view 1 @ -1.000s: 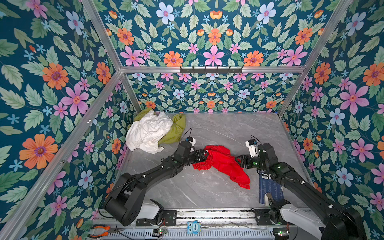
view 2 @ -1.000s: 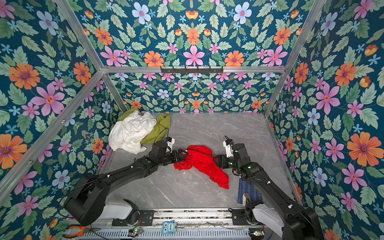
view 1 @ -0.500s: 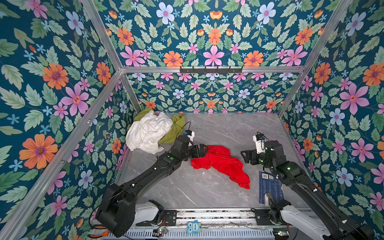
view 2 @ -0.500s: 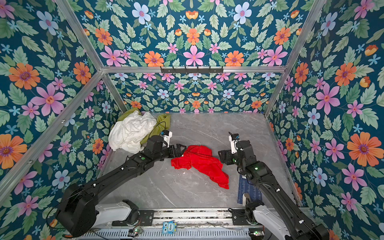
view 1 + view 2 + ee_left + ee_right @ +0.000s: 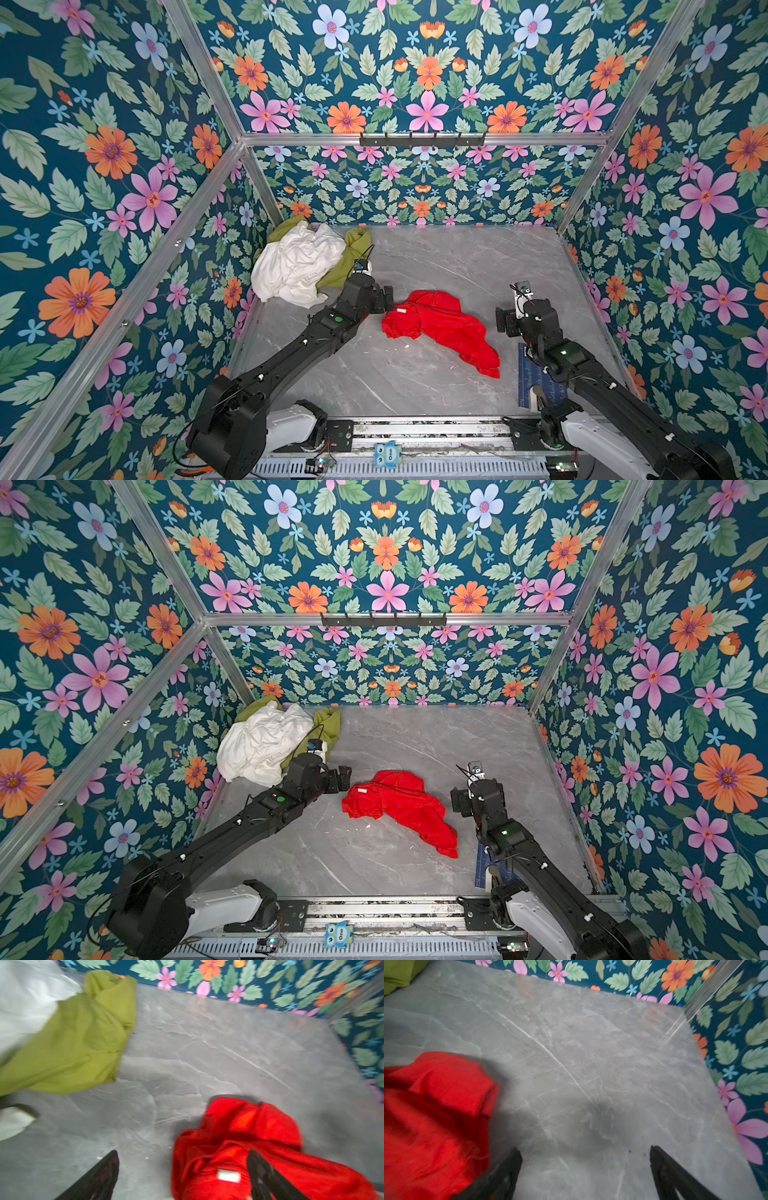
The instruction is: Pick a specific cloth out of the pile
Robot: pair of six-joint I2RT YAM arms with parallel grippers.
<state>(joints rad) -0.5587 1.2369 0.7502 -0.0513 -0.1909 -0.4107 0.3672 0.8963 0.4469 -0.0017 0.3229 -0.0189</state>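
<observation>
The red cloth point(image 5: 440, 328) point(image 5: 399, 808): where is it shown?
— It is seen crumpled on the grey marble table point(image 5: 457, 257), near the centre in both top views, well apart from the pile point(image 5: 303, 270). A white label point(image 5: 401, 310) is carried near its 9 o'clock edge.
— How is the pile made up?
— A white fabric point(image 5: 291, 257) and an olive-green fabric point(image 5: 358, 249) are heaped toward 10 o'clock of the cloth, in the far corner.
— How are the grippers held?
— The left gripper point(image 5: 388, 297) is set just beside the label, toward 10 o'clock. The right gripper point(image 5: 503, 322) is set at 3 o'clock, apart from the cloth. Both are released, fingers spread wide, nothing grasped.
</observation>
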